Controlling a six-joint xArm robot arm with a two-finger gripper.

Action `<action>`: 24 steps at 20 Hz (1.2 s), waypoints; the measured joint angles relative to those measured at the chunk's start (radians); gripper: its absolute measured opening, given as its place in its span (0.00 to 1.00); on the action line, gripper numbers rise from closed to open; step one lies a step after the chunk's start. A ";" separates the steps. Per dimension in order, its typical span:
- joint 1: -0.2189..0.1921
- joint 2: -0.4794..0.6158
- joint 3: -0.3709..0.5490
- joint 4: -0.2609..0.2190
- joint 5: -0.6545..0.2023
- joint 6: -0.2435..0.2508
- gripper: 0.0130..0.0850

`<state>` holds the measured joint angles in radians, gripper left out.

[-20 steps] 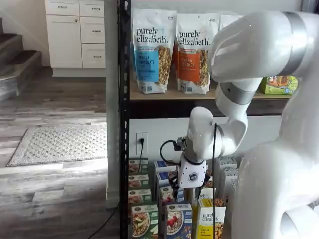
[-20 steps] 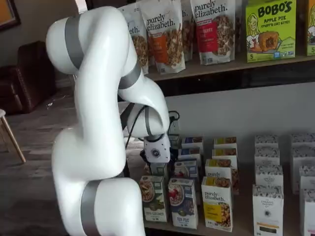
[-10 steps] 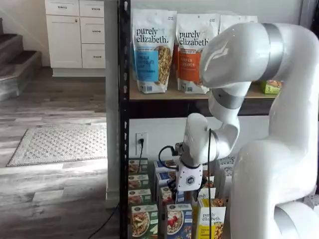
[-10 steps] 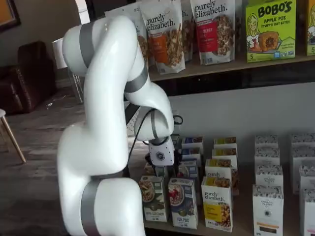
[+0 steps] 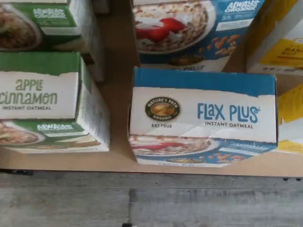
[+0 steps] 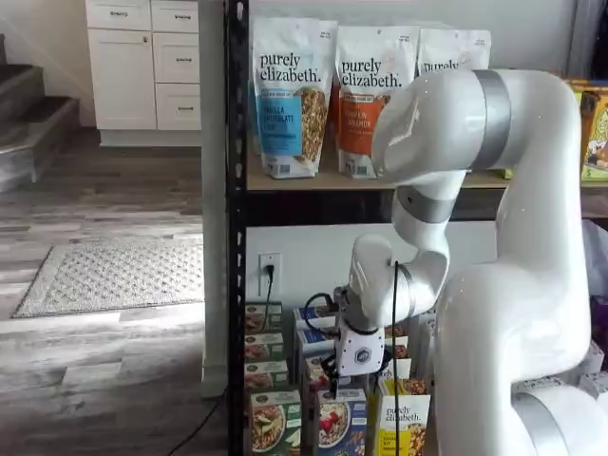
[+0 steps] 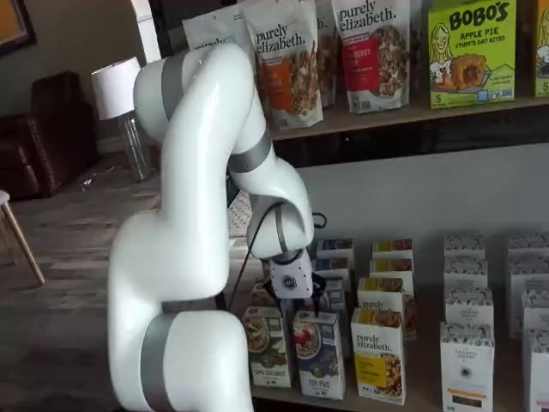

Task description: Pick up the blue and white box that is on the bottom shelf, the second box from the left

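seen from the wrist: flax plus instant oatmeal box [image 5: 203, 124], blue and white, standing at the front edge of the bottom shelf [image 5: 118, 161], top flap facing the camera, round nature's path logo beside the lettering. just beside it, apart by a strip of bare tan board, a green apple cinnamon instant oatmeal box [image 5: 49, 101]; behind, a further blue box of the same kind [image 5: 194, 33]; on the other side, a yellow box [image 5: 289, 118] close alongside. grey wood floor [image 5: 151, 203] beyond the shelf edge.

in both shelf views: flax plus box [image 6: 340, 423] [image 7: 319, 354] in the front row, between the green-fronted box [image 6: 274, 421] and the yellow purely elizabeth box [image 7: 378, 354]. end effector [image 6: 334, 372] [image 7: 300, 305] poised directly above the row, white body low over the boxes, black fingers only partly visible against them, nothing gripped; jaws spread wide. granola pouches [image 6: 291, 95] lined up on the upper shelf.
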<state>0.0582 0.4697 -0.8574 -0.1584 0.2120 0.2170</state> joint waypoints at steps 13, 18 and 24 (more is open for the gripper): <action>-0.030 0.115 -0.101 -0.017 -0.020 -0.013 1.00; -0.035 0.149 -0.138 -0.026 -0.024 -0.010 1.00; -0.035 0.184 -0.186 -0.036 -0.012 0.000 1.00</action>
<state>0.0231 0.6537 -1.0435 -0.1939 0.2001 0.2167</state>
